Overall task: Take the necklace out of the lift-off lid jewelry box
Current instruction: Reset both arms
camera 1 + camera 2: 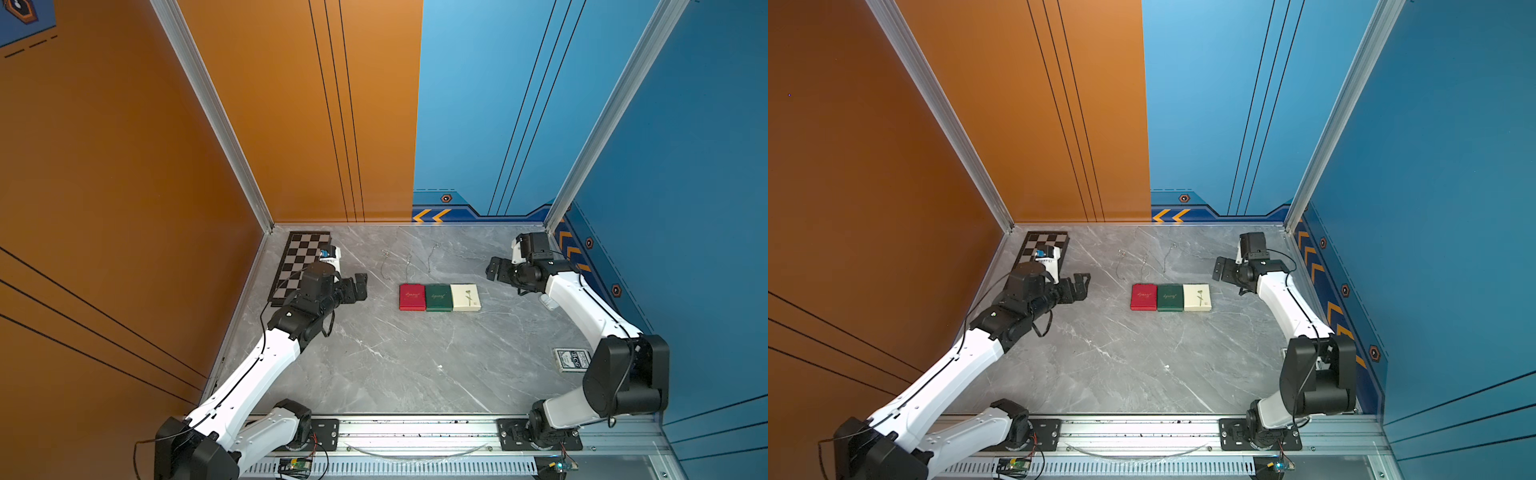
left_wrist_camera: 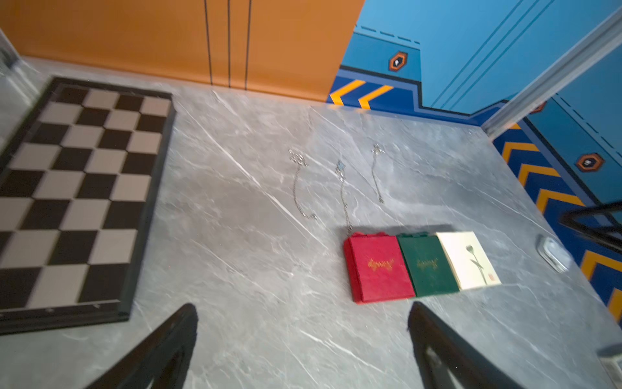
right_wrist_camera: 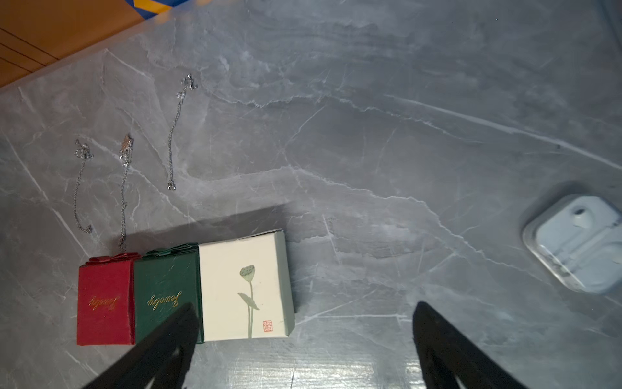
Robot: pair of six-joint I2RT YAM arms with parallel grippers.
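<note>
Three boxes sit shut in a row mid-table in both top views: red box (image 1: 412, 297), green box (image 1: 438, 297), cream box (image 1: 465, 297). Three necklaces (image 1: 407, 270) lie stretched on the marble table (image 1: 395, 365) just behind them. Left gripper (image 1: 363, 286) hangs well off to their left, right gripper (image 1: 490, 270) just to their right.

Left wrist view: fingers (image 2: 161, 343) spread wide, boxes and necklaces (image 2: 343, 198) ahead, apart from them.

Right wrist view: fingers (image 3: 161, 336) splayed too, one tip overlapping the green box (image 3: 165, 286), cream box (image 3: 244, 286) beside it, necklaces (image 3: 124, 195) farther on.
</note>
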